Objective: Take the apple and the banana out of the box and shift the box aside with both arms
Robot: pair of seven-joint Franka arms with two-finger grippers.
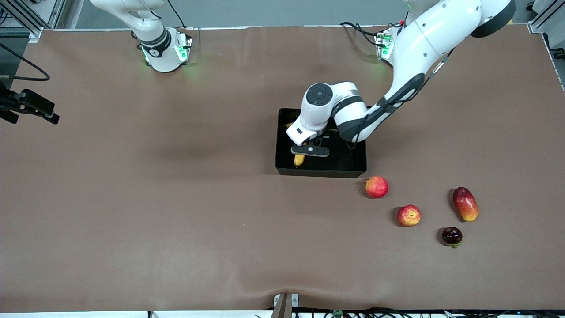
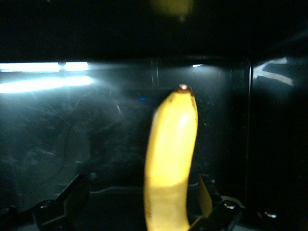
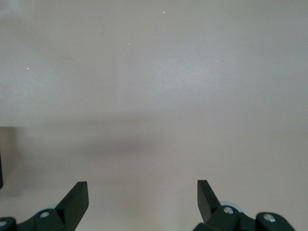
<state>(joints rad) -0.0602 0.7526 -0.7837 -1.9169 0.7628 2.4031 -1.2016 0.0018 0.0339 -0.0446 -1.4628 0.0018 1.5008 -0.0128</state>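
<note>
Though the apple [image 1: 408,215] lies out on the desk [image 1: 176,212], we judge much left.
Banana [image 2: 169,163]: in the box [image 1: 353,170], between the left gripper's [image 2: 139,211] wide-open fingers [image 2: 72,197], ungripped.
Right gripper [image 3: 143,199]: waits, fingers apart, empty.

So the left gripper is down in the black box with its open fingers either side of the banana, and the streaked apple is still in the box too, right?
Not quite. The front view shows the streaked apple already out on the table, nearer the camera than the black box. The rest holds: the left gripper is down in the box, open fingers either side of the banana, as the left wrist view shows.
</note>
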